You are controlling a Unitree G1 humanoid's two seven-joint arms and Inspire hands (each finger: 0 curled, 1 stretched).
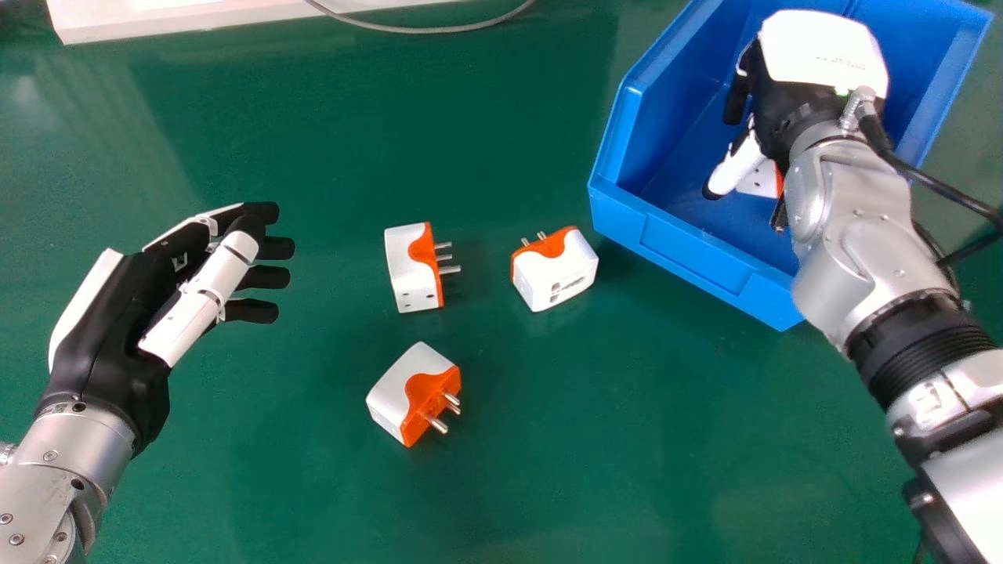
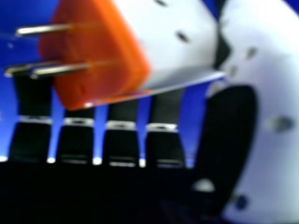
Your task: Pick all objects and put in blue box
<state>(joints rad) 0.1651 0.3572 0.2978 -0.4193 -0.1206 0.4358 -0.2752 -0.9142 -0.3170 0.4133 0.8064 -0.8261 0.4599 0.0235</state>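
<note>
Green tabletop (image 1: 313,486), head view: is carrying three white-and-orange adapters outside the box.
Left adapter (image 1: 405,270): is standing mid-tabletop, prongs (image 1: 450,269) pointing right.
Lower adapter (image 1: 401,388): is lying just below that one, tilted, prongs facing lower right.
Near-box adapter (image 1: 558,276): is sitting close to the box's near corner, prongs pointing up and left.
Blue box (image 1: 689,251): is standing at upper right, the right robot hand (image 1: 799,106) reading as inside it.
Boxed adapter (image 1: 756,180): is showing inside the box, beside the right thumb (image 1: 733,168).
Left robot hand (image 1: 110,337): is resting at left, fingers relaxed, holding nothing.
Adapter handling: is looking light, stiff and smooth, so probably slipping if pinched at a corner; best hold is likely the broad white sides, keeping clear of the prongs, which could be catching or bending.
Right hand view, boxed adapter: is hanging or lying over the fingers (image 2: 121,144), prongs pointing away from the thumb, blue showing behind.
Right robot hand: is keeping fingers bent, curling around the adapter; whether they are bearing its weight, cannot tell.
Next call: is probably needing a clean let-go, without a prong snagging.
</note>
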